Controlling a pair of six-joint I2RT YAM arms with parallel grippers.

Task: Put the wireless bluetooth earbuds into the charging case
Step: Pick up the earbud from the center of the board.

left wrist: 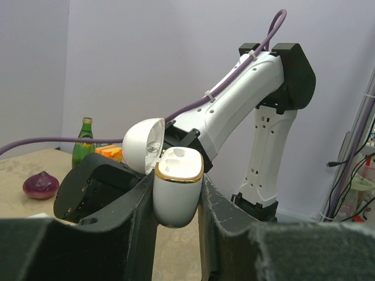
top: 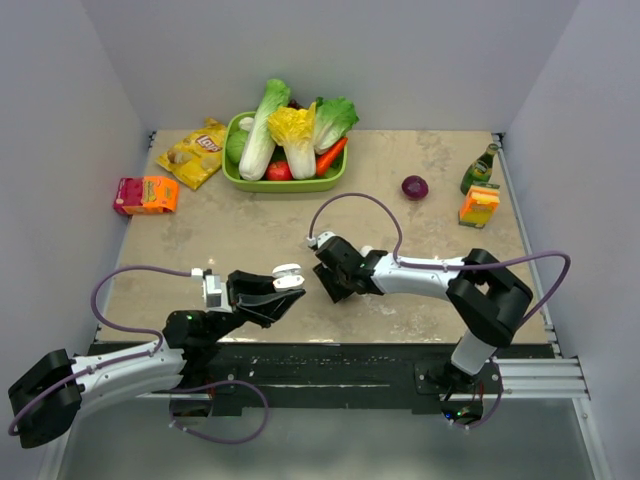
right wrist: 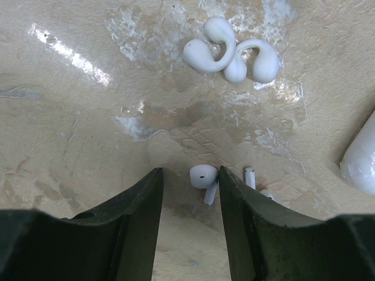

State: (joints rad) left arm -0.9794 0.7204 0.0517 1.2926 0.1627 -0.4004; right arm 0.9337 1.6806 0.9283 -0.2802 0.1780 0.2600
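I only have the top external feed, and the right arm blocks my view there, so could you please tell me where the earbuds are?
Observer: One earbud lies on the table between the open jaws of the right gripper, close against one jaw.
Operator: Thank you. And the other one?
Observer: The second earbud lies just outside that same jaw, partly hidden by it.
Operator: Is the case ready to take them?
Observer: The left gripper holds the charging case with its opening upward and its lid swung back. The well that shows looks empty.
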